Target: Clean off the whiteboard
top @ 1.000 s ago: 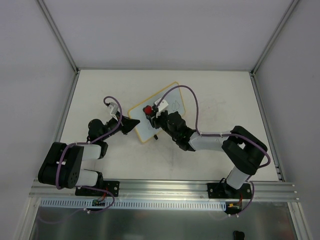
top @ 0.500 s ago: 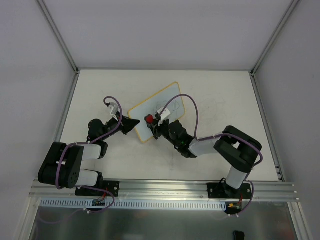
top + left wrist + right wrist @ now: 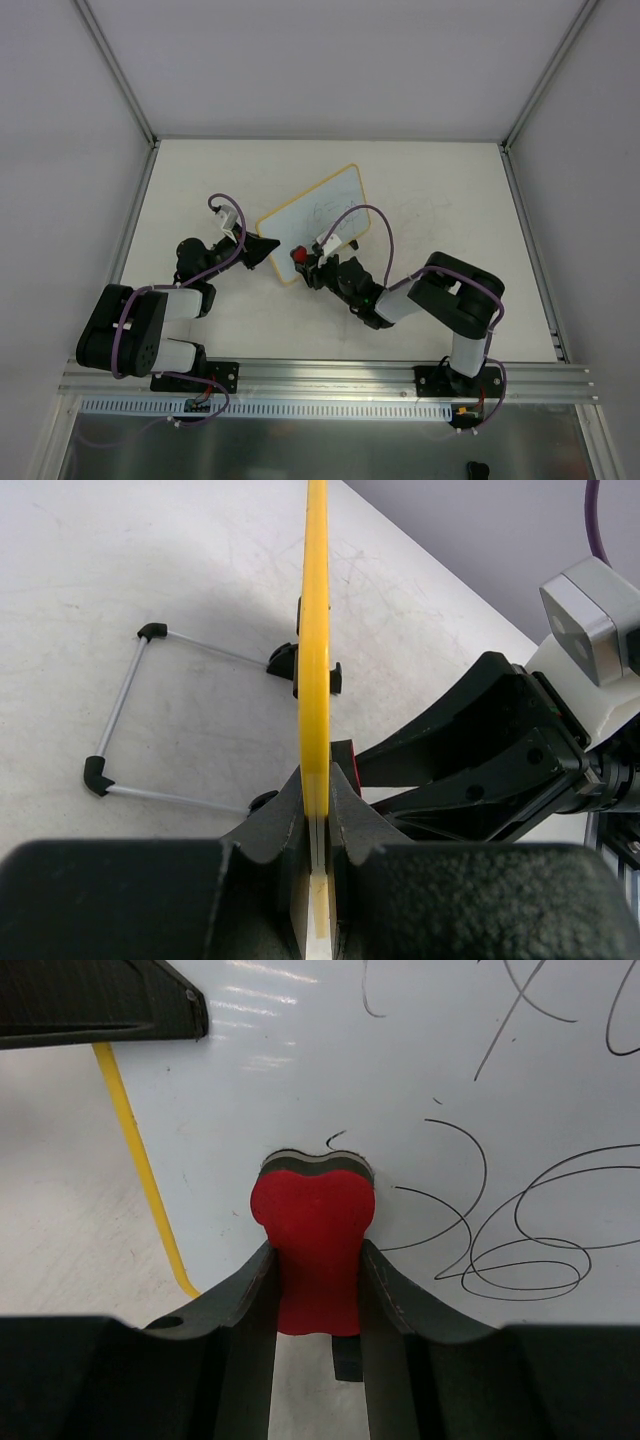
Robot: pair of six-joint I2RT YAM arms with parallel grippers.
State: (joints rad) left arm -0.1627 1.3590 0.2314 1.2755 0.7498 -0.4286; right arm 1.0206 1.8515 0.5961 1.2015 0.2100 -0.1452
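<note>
The whiteboard (image 3: pixel 315 215) with its yellow frame stands tilted on the table, with dark scribbles (image 3: pixel 520 1240) on its face. My left gripper (image 3: pixel 270 250) is shut on the board's near left edge (image 3: pixel 316 680), seen edge-on in the left wrist view. My right gripper (image 3: pixel 303 262) is shut on a red eraser block (image 3: pixel 297 254), whose end presses against the lower left of the board (image 3: pixel 312 1235). The marks lie to the right of the eraser.
A thin wire stand with black corner pieces (image 3: pixel 130 720) lies behind the board on the table (image 3: pixel 440 200). Metal rails and grey walls bound the table on the left, right and far side.
My right gripper has slid the eraser down the board to its lower left part. The left gripper has held still.
</note>
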